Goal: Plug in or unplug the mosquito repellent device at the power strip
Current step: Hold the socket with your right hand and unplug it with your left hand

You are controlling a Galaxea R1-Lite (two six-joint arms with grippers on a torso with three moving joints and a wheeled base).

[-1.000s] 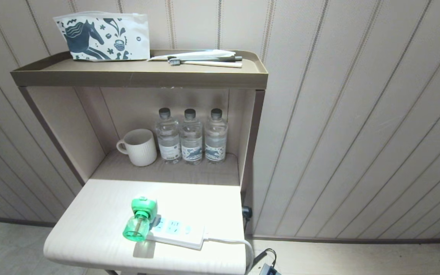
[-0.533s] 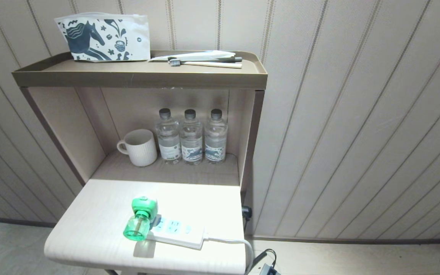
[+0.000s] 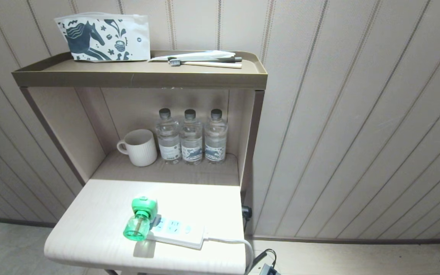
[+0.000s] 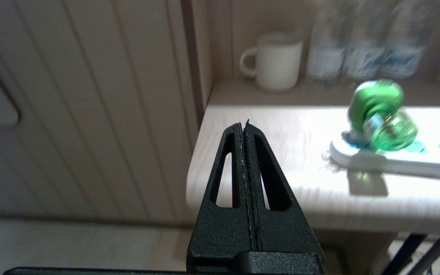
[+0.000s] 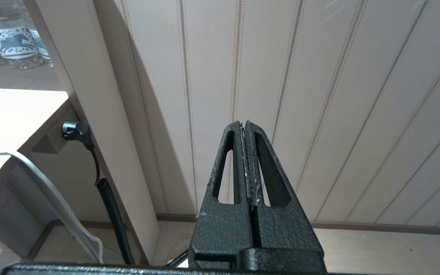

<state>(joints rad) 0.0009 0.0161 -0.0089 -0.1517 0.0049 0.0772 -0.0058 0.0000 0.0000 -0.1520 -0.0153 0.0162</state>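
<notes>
The device [image 3: 140, 219] is translucent green with a green head; the strip [image 3: 178, 230] is white with light-blue panels. The mug [image 3: 139, 147] is white and ribbed. The pouch [image 3: 103, 37] is white, printed with a dark-blue horse. The worktop [image 3: 90, 229] is pale wood-grain.

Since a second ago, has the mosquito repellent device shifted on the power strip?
No. The mosquito repellent device sits at the same end of the power strip, same tilt, still in line below the mug.
</notes>
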